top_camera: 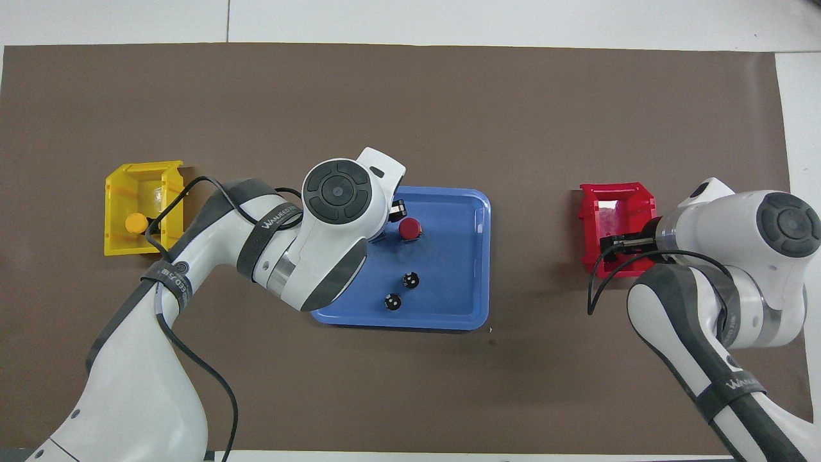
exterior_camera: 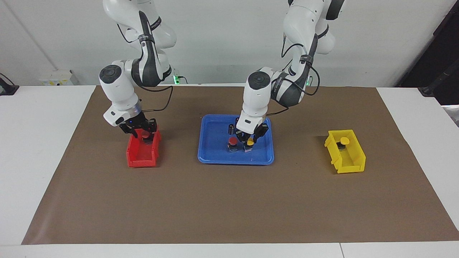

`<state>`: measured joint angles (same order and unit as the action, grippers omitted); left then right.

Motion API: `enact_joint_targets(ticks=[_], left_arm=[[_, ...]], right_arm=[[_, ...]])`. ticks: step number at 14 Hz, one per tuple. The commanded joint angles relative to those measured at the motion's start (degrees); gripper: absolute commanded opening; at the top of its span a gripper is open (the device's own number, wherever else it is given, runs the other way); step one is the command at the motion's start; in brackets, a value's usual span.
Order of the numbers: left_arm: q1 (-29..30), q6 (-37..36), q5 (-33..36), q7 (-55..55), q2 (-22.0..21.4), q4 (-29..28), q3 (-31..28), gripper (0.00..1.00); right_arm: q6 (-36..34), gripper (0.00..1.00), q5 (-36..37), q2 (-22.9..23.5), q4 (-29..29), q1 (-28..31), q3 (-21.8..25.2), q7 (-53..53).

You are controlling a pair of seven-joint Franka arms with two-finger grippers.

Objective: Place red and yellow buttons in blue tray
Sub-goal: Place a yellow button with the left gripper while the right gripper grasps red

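Lowering a yellow button [exterior_camera: 250,142] into the blue tray [exterior_camera: 211,157], my left tool [exterior_camera: 250,139] sits around its cap just beside the red button [exterior_camera: 233,140] already standing there; whether the fingers are pinching the cap or letting go, I cannot tell. Two small dark cylinders [exterior_camera: 235,126] stand in the same tray, nearer to my bases than the two buttons. From overhead my left arm covers the yellow button, and only the red button [top_camera: 410,228] and the cylinders [top_camera: 402,290] show on the tray [top_camera: 478,256].

At the right arm's end of the table [exterior_camera: 229,200], my right tool [exterior_camera: 140,131] is down in the red bin [exterior_camera: 142,157], its fingers set to either side of the second red button [exterior_camera: 144,134]; I cannot tell if they have taken hold. At the left arm's end, the yellow bin [exterior_camera: 349,159] holds the second yellow button [exterior_camera: 344,140], untouched.

By my judgement the job is about half done: one red button placed, one yellow button arriving, one of each colour left in the bins to carry over.
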<state>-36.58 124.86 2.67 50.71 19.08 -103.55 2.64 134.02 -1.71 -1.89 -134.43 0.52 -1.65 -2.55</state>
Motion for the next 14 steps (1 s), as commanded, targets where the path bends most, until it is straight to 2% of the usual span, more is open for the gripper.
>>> enact_joint_targets(ticks=[1,3,5,6,7,8,9,11,14], left_arm=[[-0.95,-1.98,1.20,0.27,-1.14,0.01,-1.06,1.00],[1.05,-8.02,1.29,-2.17,-5.25,1.06,-1.32,1.00],[7.54,-14.01,1.20,-18.27,-9.39,0.55,-1.50,1.00],[11.31,-14.90,1.20,-25.67,-10.02,0.54,-1.50,1.00],[15.44,-15.35,1.20,-31.49,-10.81,0.54,-1.50,1.00],[18.70,-15.79,1.20,-34.68,-11.34,0.63,-1.50,1.00],[21.78,-15.97,1.20,-38.19,-12.56,0.63,-1.41,1.00],[28.46,-18.41,1.03,-47.76,-15.90,0.63,-1.41,1.00],[32.87,-20.09,0.94,-55.17,-18.28,0.63,-1.59,1.00]], right_arm=[[1.33,0.72,-1.19,-1.80,-1.97,1.50,-0.55,-2.37],[1.33,0.64,-1.19,-1.89,-2.49,1.50,-0.55,-3.07],[1.33,0.46,-1.19,-1.97,-2.59,1.50,-0.55,-3.60],[1.24,0.39,-1.19,-1.97,-2.59,1.50,-0.55,-3.60],[1.24,0.32,-1.10,-1.89,-2.41,1.41,-0.55,-3.60],[0.28,0.30,-1.02,-1.63,-1.19,1.33,-0.55,-3.69],[-1.81,0.30,-0.58,-0.93,1.69,1.06,-0.55,-3.95],[-12.50,0.30,1.26,1.88,11.51,0.80,-0.55,-3.95],[-27.02,0.30,3.73,6.88,27.77,-1.56,-0.98,-2.64]])
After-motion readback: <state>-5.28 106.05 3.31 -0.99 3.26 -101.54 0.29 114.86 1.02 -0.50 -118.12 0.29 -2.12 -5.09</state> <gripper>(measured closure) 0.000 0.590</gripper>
